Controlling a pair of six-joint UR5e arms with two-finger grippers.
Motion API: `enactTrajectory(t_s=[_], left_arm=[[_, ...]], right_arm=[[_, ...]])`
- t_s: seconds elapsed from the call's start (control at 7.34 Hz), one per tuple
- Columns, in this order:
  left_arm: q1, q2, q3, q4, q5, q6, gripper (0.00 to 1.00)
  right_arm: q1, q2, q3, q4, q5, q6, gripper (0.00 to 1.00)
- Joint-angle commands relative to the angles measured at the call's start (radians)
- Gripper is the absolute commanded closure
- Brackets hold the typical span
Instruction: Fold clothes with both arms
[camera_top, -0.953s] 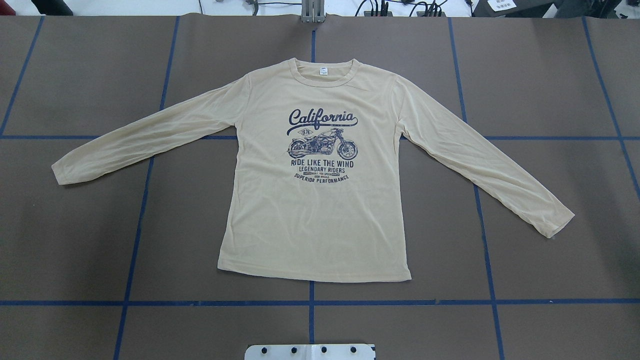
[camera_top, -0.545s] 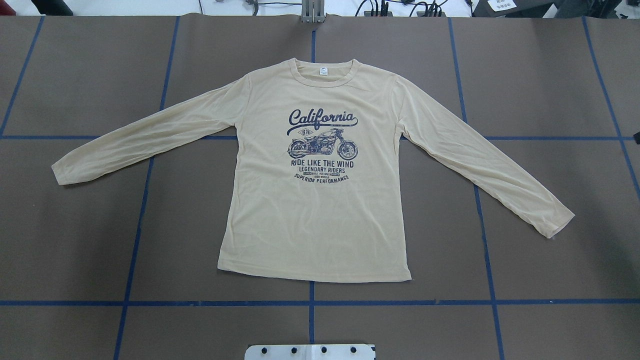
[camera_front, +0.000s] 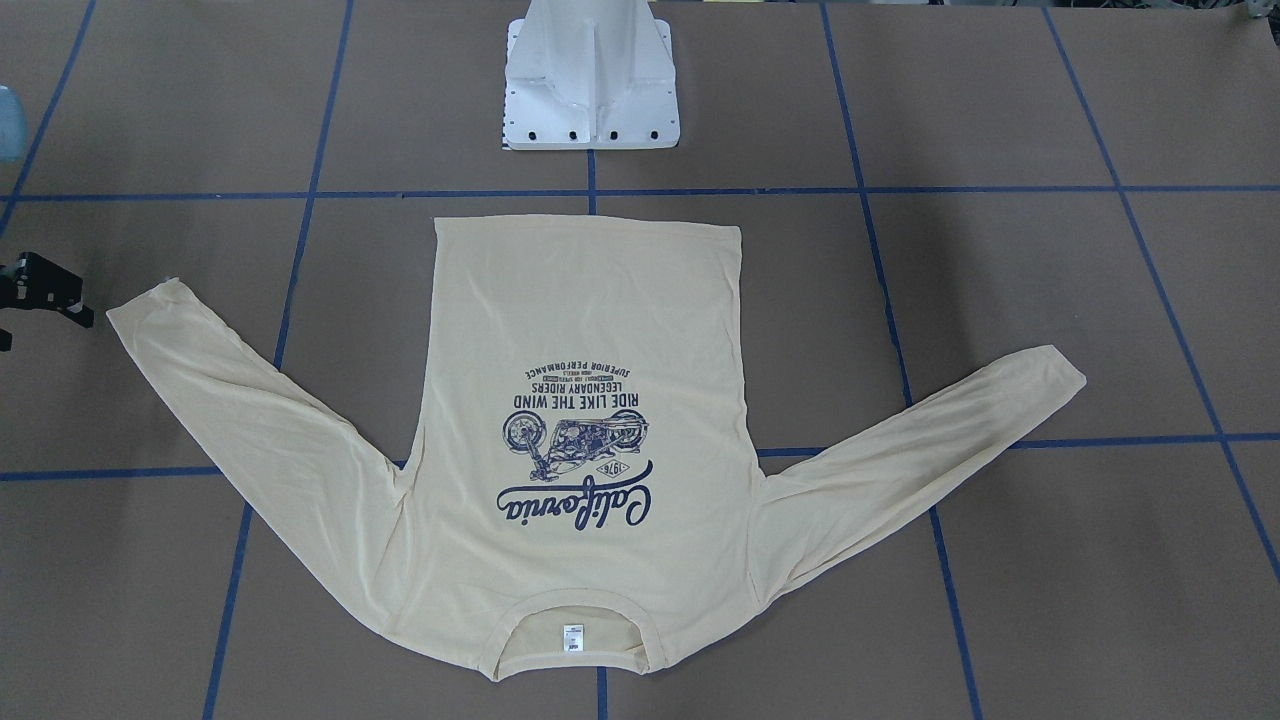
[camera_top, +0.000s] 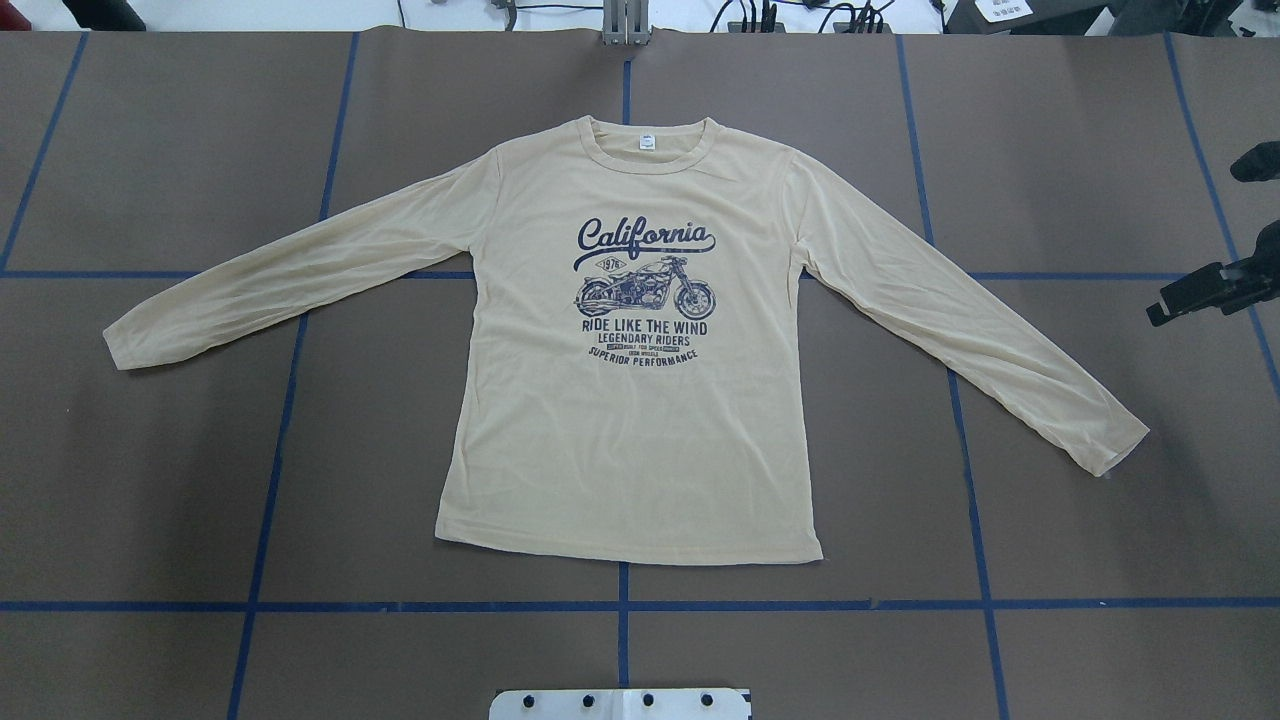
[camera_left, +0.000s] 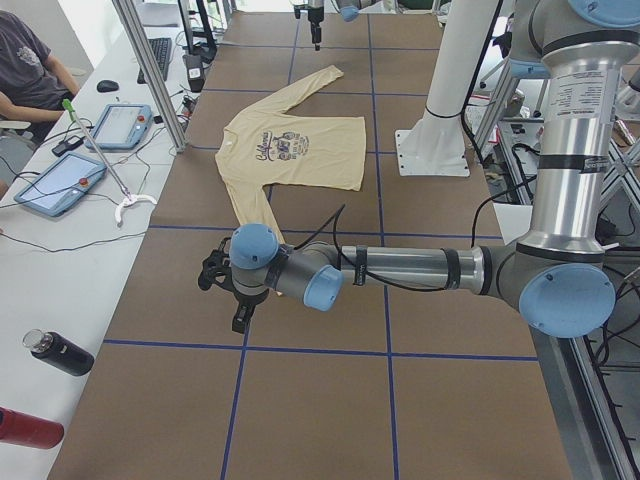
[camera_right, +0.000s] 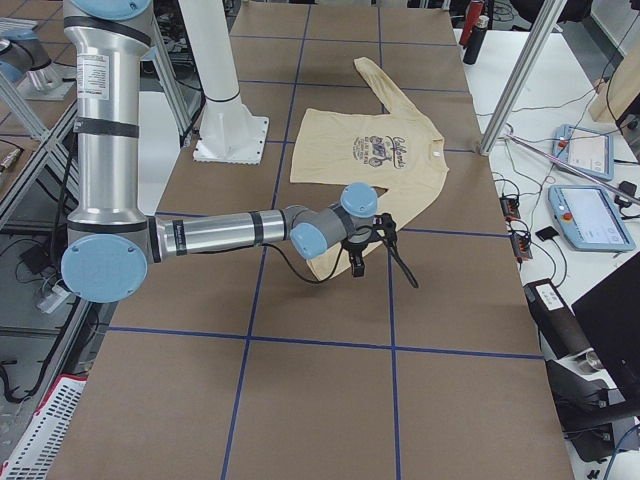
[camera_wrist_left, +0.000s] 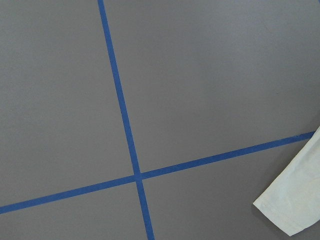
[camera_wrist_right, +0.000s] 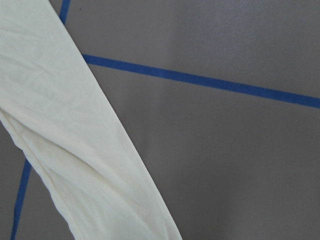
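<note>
The shirt (camera_top: 640, 420) lies flat, print up, mid-frame on the worktop (camera_top: 200, 480). The right gripper (camera_top: 1162, 312) hovers at the right edge and the left gripper (camera_left: 236, 312) at centre-left. I cannot tell whether either's fingers are clenched.

Overhead and front-facing views, opposite sides, same shirt (camera_top: 640, 430)

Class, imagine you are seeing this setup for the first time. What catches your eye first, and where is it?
The cream long-sleeved shirt lies flat in the middle of the brown table, sleeves spread, with its navy California motorcycle print facing up. At the table's ends, the right gripper hangs low beside one cuff, and the left gripper hangs near the other cuff.
</note>
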Motion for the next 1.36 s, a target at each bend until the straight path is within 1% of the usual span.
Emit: enactTrajectory(t_s=[0.0,0.14,0.27,0.82,0.95,1.23], left_arm=[[-0.001,0.002,0.008,-0.017,-0.052,0.002,0.0],[-0.001,0.003,0.005,-0.018,-0.052,0.002,0.0],[-0.001,0.003,0.004,-0.019,-0.051,0.002,0.0],[-0.001,0.002,0.001,-0.036,-0.052,0.0,0.0],[-0.001,0.002,-0.001,-0.041,-0.052,-0.001,0.0],[-0.001,0.002,-0.001,-0.041,-0.052,-0.001,0.0]], right_arm=[[-0.097,-0.063,0.003,0.181,-0.018,0.164,0.01],[-0.16,-0.063,0.009,0.183,-0.082,0.195,0.01],[-0.191,-0.064,0.005,0.175,-0.123,0.197,0.01],[-0.196,-0.066,-0.067,0.171,-0.129,0.186,0.01],[-0.196,-0.066,-0.07,0.171,-0.126,0.186,0.04],[-0.196,-0.066,-0.076,0.169,-0.12,0.186,0.43]])
